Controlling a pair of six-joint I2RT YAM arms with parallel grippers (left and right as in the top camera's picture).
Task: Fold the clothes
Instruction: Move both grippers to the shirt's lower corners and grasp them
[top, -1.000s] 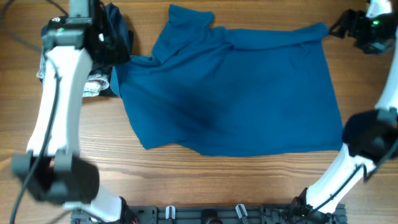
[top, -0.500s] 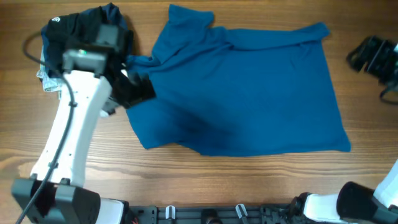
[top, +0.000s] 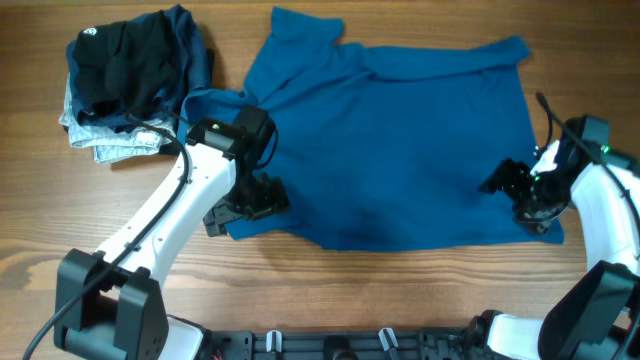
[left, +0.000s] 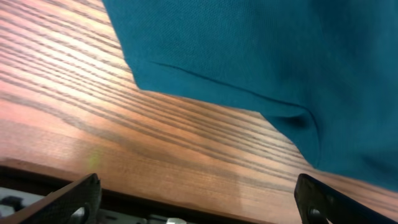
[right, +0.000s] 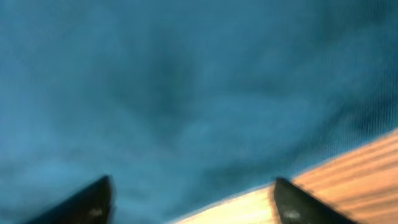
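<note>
The teal-blue garment (top: 390, 140) lies spread on the wooden table, wrinkled at its upper left. My left gripper (top: 243, 203) is open and sits low over the garment's front left corner. In the left wrist view the garment's hemmed corner (left: 249, 50) lies on the wood ahead of my wide-apart fingers (left: 198, 202). My right gripper (top: 522, 195) is open over the garment's front right corner. In the right wrist view, blurred teal cloth (right: 186, 81) fills the frame above my spread fingers (right: 189, 196), with the hem and bare wood between them.
A pile with a black garment bearing a small white logo (top: 125, 65) and a light denim piece (top: 95, 140) sits at the back left. The table's front edge and a black rail (top: 330, 342) run along the bottom.
Both arms swung in from the back corners. The left gripper came down to the garment's front left corner, and the right gripper came to its front right corner. The garment lies as before.
</note>
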